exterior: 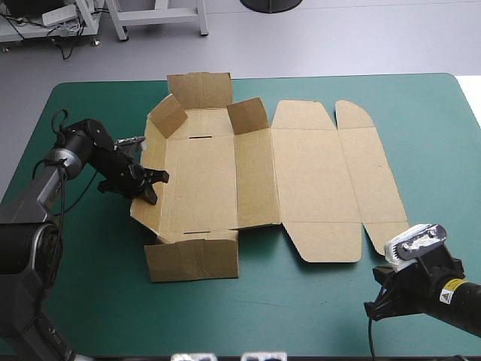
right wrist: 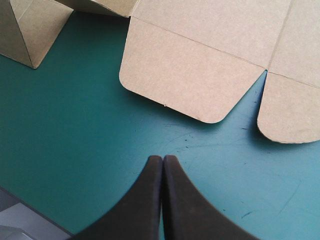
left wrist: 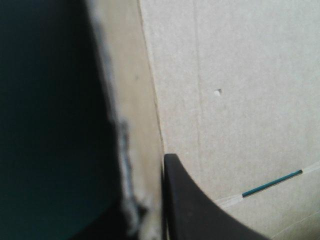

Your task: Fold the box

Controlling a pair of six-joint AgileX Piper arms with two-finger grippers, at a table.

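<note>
The brown box (exterior: 301,173) lies open on the teal-green cover, its lid panels flat to the right. Its left wall (exterior: 150,162) stands raised, and two back corner flaps are tilted up. The near-left flap (exterior: 192,259) stands up. My left gripper (exterior: 152,183) pinches that left wall; in the left wrist view one black finger (left wrist: 200,210) presses the wall's inner face (left wrist: 142,125), and the other is hidden in shadow outside it. My right gripper (exterior: 378,301) hovers shut over bare cover near the front right, its tip (right wrist: 162,161) short of a rounded lid flap (right wrist: 190,75).
The teal-green cover (exterior: 301,301) runs in a wide strip along the front of the box. The table's front edge (right wrist: 20,215) lies close beside my right gripper. Beyond the far edge stand legs of white furniture (exterior: 158,19).
</note>
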